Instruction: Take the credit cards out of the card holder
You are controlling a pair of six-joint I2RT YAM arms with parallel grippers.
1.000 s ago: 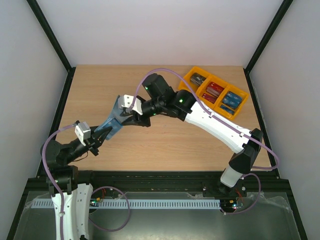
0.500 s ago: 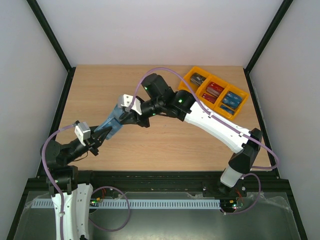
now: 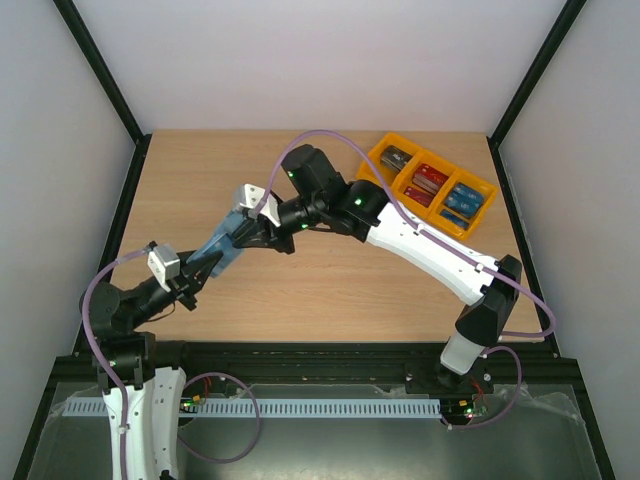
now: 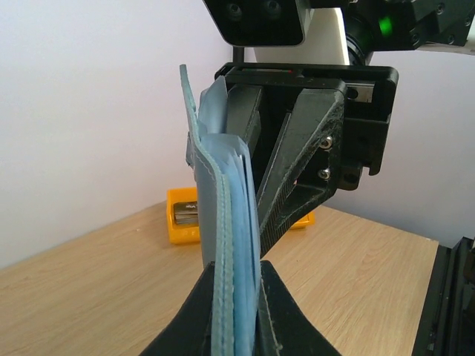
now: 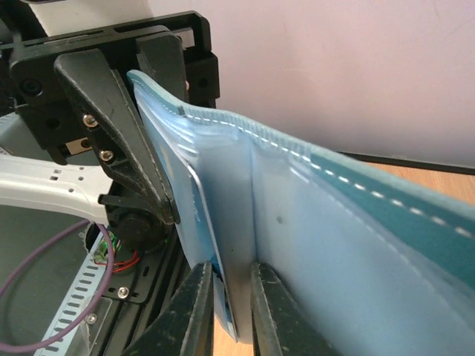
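The teal-blue card holder (image 3: 222,246) hangs in the air between my two grippers, over the table's left half. My left gripper (image 4: 234,311) is shut on its near end, the stitched edge (image 4: 221,222) standing upright between the fingers. My right gripper (image 5: 231,311) is shut on the far end. Its jaws pinch the edge of a blue credit card (image 5: 194,211) together with a light blue inner leaf (image 5: 256,222). In the top view the right gripper (image 3: 243,232) meets the holder from the right, and the left gripper (image 3: 204,266) from below left.
An orange three-compartment tray (image 3: 378,152) sits at the back right, holding dark grey cards (image 3: 397,160), red cards (image 3: 428,183) and blue cards (image 3: 462,198). The tray (image 4: 182,221) also shows behind the holder in the left wrist view. Black frame rails border the table.
My right gripper's jaws have stayed closed on the holder's far end and shifted slightly left. The left gripper has kept its grip in place.
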